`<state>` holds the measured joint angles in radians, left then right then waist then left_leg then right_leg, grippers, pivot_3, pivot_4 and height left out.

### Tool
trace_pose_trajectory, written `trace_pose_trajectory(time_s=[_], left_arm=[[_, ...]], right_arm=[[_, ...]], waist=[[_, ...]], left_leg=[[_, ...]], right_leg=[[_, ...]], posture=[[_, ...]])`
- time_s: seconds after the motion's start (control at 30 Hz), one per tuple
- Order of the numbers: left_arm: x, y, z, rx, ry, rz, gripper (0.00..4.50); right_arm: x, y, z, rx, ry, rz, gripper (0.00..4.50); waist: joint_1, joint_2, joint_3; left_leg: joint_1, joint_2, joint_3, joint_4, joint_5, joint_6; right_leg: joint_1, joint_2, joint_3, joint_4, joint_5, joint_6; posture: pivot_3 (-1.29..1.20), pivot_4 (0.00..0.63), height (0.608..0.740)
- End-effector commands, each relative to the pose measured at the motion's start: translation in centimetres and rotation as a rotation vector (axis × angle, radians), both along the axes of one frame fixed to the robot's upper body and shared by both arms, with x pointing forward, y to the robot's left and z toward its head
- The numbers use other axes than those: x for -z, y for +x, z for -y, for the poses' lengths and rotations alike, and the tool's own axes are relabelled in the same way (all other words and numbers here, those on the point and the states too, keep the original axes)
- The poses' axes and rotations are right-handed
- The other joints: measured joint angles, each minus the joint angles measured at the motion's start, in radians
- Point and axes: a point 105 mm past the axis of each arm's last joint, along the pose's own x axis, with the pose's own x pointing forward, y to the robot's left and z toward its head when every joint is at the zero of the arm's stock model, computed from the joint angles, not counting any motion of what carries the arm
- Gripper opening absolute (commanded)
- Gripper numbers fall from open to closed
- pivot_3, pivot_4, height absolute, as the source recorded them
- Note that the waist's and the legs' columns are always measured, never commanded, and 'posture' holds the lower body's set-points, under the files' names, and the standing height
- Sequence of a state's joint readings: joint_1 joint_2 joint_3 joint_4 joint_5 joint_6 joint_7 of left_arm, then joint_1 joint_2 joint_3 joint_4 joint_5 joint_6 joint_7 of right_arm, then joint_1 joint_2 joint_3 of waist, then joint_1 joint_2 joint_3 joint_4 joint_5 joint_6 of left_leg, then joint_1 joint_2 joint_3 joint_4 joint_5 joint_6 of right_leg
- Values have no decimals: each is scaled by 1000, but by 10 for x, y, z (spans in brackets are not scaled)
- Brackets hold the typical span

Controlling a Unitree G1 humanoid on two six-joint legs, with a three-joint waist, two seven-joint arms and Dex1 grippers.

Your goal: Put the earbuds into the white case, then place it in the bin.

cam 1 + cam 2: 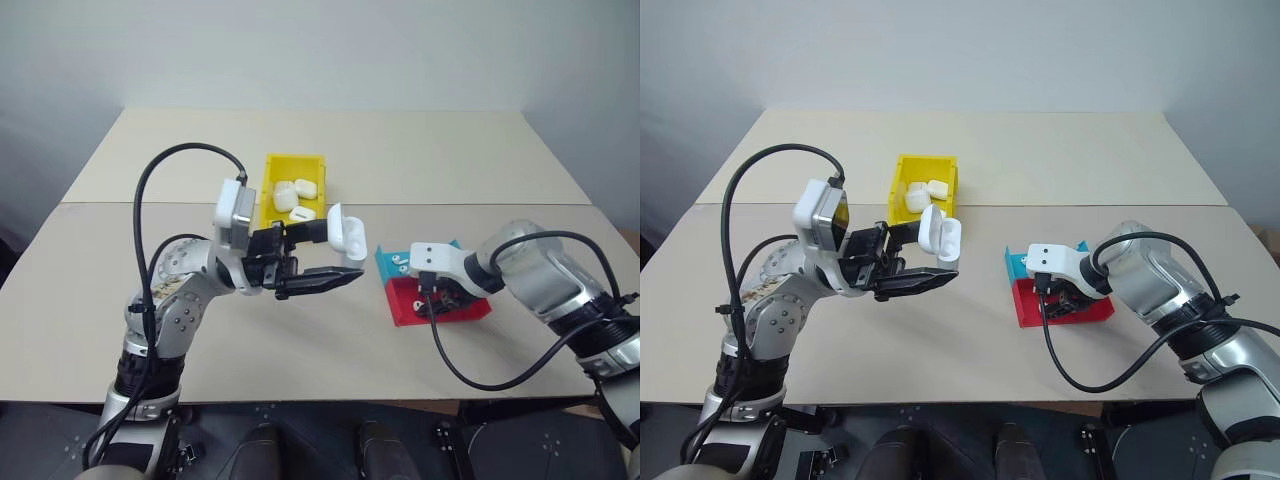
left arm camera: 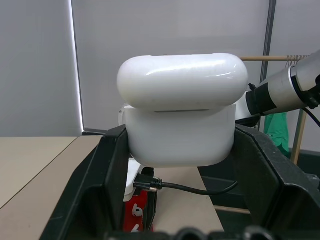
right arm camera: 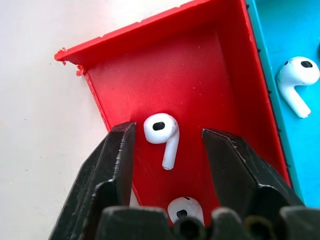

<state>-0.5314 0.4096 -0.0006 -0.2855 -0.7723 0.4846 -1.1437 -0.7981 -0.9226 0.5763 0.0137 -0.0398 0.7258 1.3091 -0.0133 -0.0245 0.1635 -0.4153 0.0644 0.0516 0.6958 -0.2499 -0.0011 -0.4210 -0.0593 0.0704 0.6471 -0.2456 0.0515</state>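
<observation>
My left gripper (image 1: 335, 255) is shut on the white case (image 1: 347, 232), holding it up above the table; its lid looks hinged open. The case (image 2: 180, 120) sits squeezed between the two black fingers (image 2: 107, 175). My right gripper (image 3: 166, 137) points down into the red tray (image 3: 165, 60), open, with one finger on each side of a white earbud (image 3: 160, 126) and not touching it. A second earbud (image 3: 185, 209) lies nearer the wrist in the same tray. The yellow bin (image 1: 290, 165) stands behind the case, further back on the table.
Several white cases (image 1: 293, 195) lie in the yellow bin. A blue tray (image 3: 280, 30) adjoins the red tray and holds another earbud (image 3: 296, 80). The right wrist (image 1: 440, 262) and its black cable (image 1: 450, 360) hang over both trays.
</observation>
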Motion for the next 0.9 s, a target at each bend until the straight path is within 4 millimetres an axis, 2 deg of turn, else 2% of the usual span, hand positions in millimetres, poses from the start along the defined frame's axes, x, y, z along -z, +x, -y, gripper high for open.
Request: trace_pose_trajectory(time_s=[0.03, 0.1, 0.13, 0.27, 0.37, 0.47, 0.73, 0.8, 0.9], left_arm=[[-8, -7, -2, 7, -16, 40, 2775], [-8, -6, -2, 6, -14, 39, 2775], [-8, -6, -2, 6, -13, 39, 2775], [-7, -5, -3, 10, -8, 37, 2775], [-8, -5, -5, 23, -17, 28, 2775], [-11, -2, -6, 36, -23, 31, 2775], [-26, 3, -4, 86, -57, 48, 2775], [-31, 3, -2, 103, -78, 43, 2775], [-34, 3, -1, 124, -88, 39, 2775]], right_arm=[[5, -5, 3, -13, -10, -15, 1466], [6, -6, 3, -13, -10, -17, 715], [6, -5, 3, -9, -8, -15, 620], [2, -5, 2, 24, 27, -3, 618], [-13, -7, 1, 48, 88, 37, 618], [-43, -11, -4, 68, 218, 104, 618], [-159, -44, -18, -16, 939, 468, 618], [-176, -54, -25, -48, 1098, 497, 618], [-190, -68, -40, -114, 1258, 475, 618]], waist=[[0, 0, 0], [0, 0, 0], [1, 0, 0], [1, 0, 0], [2, 0, 0], [2, 0, 0], [4, 0, 0], [2, 0, 0], [-1, 0, 0]], left_leg=[[0, 0, 0, 0, 0, 0], [0, 0, 0, 0, 0, 0], [0, 0, 0, 0, 0, 0], [0, 0, 0, 0, 0, 0], [0, 0, 0, 0, 0, 0], [-1, 0, 0, 0, 0, 0], [-1, 0, -1, -1, 0, 0], [-1, 0, -1, -1, 0, 0], [-1, 0, -1, -1, 0, 0]], right_leg=[[0, 0, 0, 0, 0, 0], [0, 0, 0, 0, 0, 0], [0, 0, 0, 0, 0, 0], [1, 0, 0, 0, 0, 0], [0, 0, 0, 0, 0, 0], [-1, 0, 0, 0, 0, 0], [1, 0, -1, -1, 0, 0], [0, 0, -1, 0, 0, 0], [0, 0, -1, 0, 0, 0]], posture=[[0, 150, 740], [0, 150, 740], [0, 150, 740], [0, 150, 740], [0, 150, 740], [0, 150, 740], [0, 150, 740], [0, 150, 740], [0, 150, 740]])
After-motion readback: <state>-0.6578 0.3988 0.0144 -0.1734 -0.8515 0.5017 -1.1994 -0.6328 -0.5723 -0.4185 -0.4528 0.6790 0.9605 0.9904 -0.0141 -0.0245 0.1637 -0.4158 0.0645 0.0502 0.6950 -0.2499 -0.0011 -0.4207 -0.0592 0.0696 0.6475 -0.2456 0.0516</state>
